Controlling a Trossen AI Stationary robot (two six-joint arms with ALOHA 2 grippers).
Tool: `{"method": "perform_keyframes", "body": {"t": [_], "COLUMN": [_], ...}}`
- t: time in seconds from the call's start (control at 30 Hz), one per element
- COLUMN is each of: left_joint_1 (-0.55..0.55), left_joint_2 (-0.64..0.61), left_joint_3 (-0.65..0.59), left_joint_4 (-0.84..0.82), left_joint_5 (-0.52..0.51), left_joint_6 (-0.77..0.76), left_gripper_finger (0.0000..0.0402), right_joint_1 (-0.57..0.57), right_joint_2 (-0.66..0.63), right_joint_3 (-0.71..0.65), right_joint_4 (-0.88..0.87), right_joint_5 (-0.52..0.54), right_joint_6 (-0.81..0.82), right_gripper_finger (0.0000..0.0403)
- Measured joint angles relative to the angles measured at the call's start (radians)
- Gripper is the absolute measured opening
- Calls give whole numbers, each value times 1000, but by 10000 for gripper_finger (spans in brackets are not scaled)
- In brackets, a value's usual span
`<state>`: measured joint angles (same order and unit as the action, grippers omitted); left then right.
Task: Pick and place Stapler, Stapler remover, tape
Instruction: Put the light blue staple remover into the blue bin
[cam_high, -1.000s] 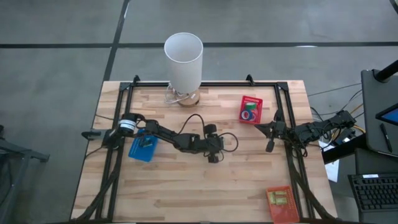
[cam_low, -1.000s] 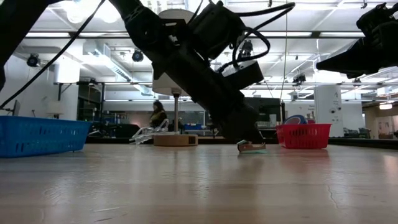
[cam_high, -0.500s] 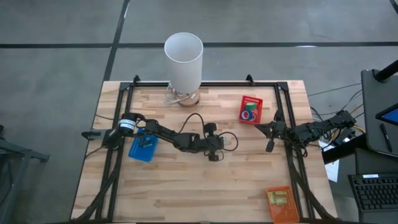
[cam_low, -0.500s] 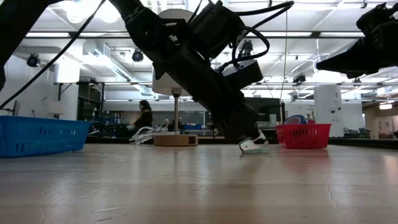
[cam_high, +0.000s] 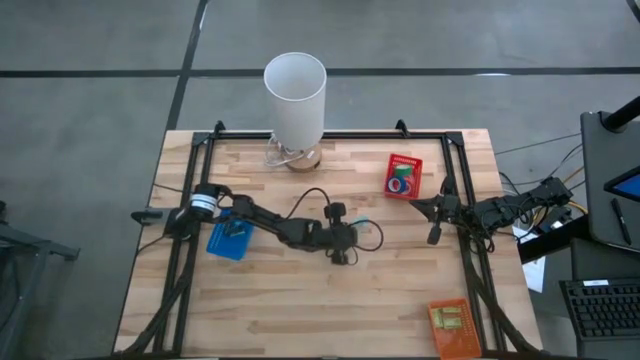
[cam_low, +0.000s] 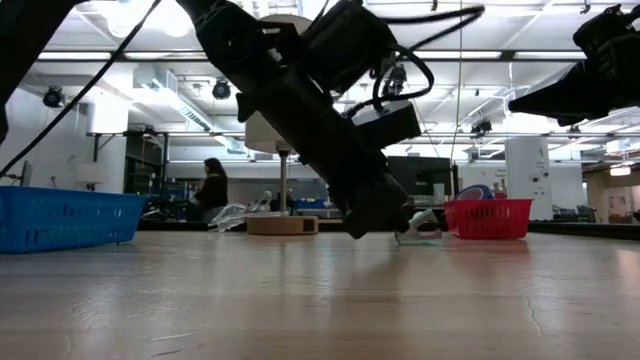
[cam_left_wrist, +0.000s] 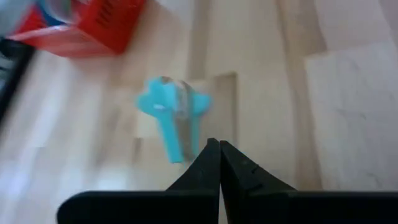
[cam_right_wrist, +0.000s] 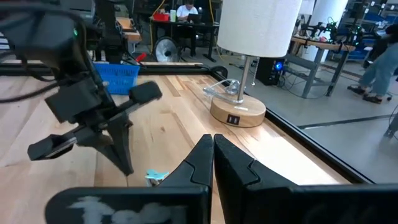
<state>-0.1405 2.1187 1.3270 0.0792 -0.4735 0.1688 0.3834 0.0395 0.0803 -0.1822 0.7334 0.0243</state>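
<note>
A turquoise plastic staple remover (cam_left_wrist: 173, 119), winged and seemingly blurred, lies on pale wood planks (cam_left_wrist: 348, 112); the outstretched left gripper (cam_left_wrist: 219, 163) hovers beside it, fingers pressed together, empty.

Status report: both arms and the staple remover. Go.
Left gripper shut, empty. Staple remover on table just ahead, not gripped. Right gripper shut, parked at right edge.

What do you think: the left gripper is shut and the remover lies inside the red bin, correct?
Not inside. The remover lies on the table, outside the red bin, just ahead of the shut left gripper; the left wrist view shows it.
</note>
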Motion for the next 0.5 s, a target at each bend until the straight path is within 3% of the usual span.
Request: {"method": "perform_keyframes", "body": {"t": [0.1, 0.2, 0.43, 0.5], "left_joint_1": [-2, 17, 106, 119], "left_joint_2": [-15, -34, -68, -67], "left_joint_3": [4, 16, 28, 28], "left_joint_4": [10, 6, -62, -76], "left_joint_5": [-61, -38, 306, 352], "left_joint_6": [-1, -28, -162, -161], "left_gripper_finger": [3, 16, 97, 130], "right_joint_1": [0, 0, 0, 0], "right_joint_2": [0, 0, 0, 0], "right_joint_3": [0, 0, 0, 0], "right_joint_4": [0, 0, 0, 0], "right_joint_5": [0, 0, 0, 0], "right_joint_6": [1, -1, 1, -1], "right_gripper_finger": [9, 9, 9, 9]}}
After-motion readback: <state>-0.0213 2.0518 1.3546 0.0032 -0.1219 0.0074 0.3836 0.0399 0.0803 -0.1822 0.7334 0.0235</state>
